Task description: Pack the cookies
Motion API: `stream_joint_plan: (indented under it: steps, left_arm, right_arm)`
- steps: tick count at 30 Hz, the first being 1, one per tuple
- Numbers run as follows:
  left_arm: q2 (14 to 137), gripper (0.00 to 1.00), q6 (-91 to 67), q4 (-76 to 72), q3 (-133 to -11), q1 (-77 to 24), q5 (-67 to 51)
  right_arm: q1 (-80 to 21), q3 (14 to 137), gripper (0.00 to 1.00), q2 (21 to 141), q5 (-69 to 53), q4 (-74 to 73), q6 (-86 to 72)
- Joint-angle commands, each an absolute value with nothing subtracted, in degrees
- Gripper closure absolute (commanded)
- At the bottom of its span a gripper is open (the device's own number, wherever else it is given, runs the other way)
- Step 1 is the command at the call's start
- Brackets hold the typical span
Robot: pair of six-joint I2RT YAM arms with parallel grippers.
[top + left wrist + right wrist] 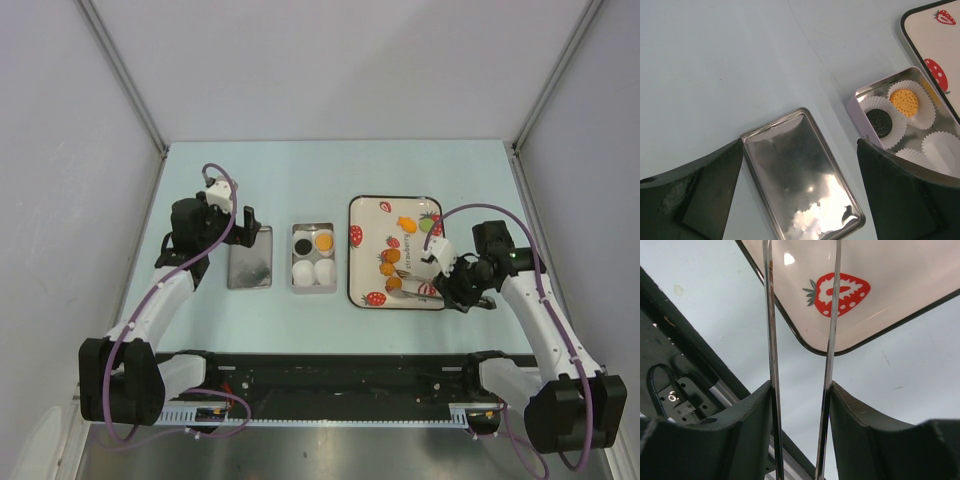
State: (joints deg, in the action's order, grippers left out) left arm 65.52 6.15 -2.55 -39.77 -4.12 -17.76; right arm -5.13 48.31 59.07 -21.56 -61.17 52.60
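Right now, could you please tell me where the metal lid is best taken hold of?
Probably across its two long edges, from straight above: the metal lid lies flat, thin with a raised rim, and the open left hand straddles its narrow width.

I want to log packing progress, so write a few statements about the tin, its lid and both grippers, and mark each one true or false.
1. A black cookie and an orange cookie sit in paper cups inside the tin. True.
2. All four paper cups in the tin are filled. False: the two nearer the arms hold nothing.
3. The lid lies to the left of the tin, apart from it. True.
4. The left gripper is clamped on the lid. False: it is open and holds nothing, with the lid below it.
5. The right gripper holds tweezers between its fingers. True.
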Motion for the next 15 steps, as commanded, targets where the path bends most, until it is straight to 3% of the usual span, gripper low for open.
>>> stream_joint_plan:
  steps: [1,15]
  left_arm:
    - [65.5,0.0,7.4,-3.9,-41.7,-4.4,-18.0]
    - [65.7,0.0,7.6,-3.8,-41.7,-4.4,-18.1]
  right_arm:
    - [-5.0,47.7,0.49,56.4,-19.7,-58.3,52.7]
    - [-4.8,47.2,0.49,60.0,-20.7,-57.2,52.6]
